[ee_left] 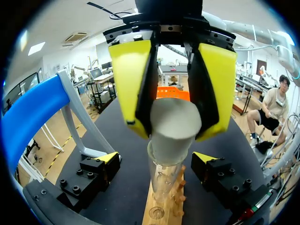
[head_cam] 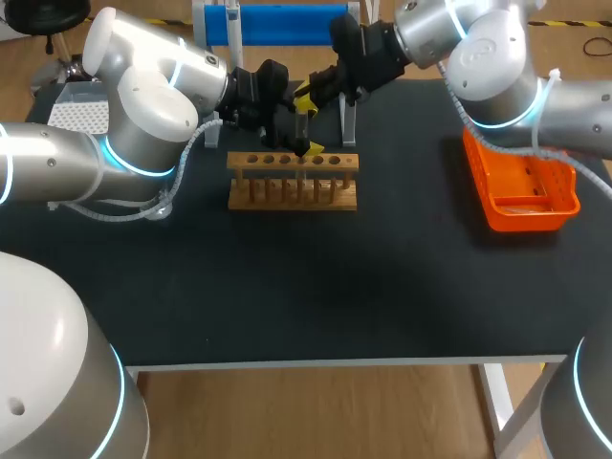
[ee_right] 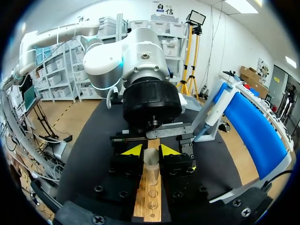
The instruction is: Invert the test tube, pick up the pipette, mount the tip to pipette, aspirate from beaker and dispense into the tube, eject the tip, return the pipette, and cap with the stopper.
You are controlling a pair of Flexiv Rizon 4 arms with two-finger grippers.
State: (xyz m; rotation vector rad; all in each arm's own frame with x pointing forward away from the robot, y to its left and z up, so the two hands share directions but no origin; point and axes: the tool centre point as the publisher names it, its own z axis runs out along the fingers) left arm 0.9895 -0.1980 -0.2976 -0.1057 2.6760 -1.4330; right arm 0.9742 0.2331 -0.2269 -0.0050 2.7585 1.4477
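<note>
Right gripper (ee_right: pixel 151 151) is clamping the stopper (ee_left: pixel 172 129) on the tube (ee_left: pixel 165 183) near the bench's (head_cam: pixel 382 287) far edge. Left gripper (ee_left: pixel 157 159) is hanging open around the tube.

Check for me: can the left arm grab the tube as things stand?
Probably yes. The left gripper is open with a finger on each side of the tube in the rack, nothing between. The right gripper holds the stopper at its mouth, clear of those fingers.
</note>
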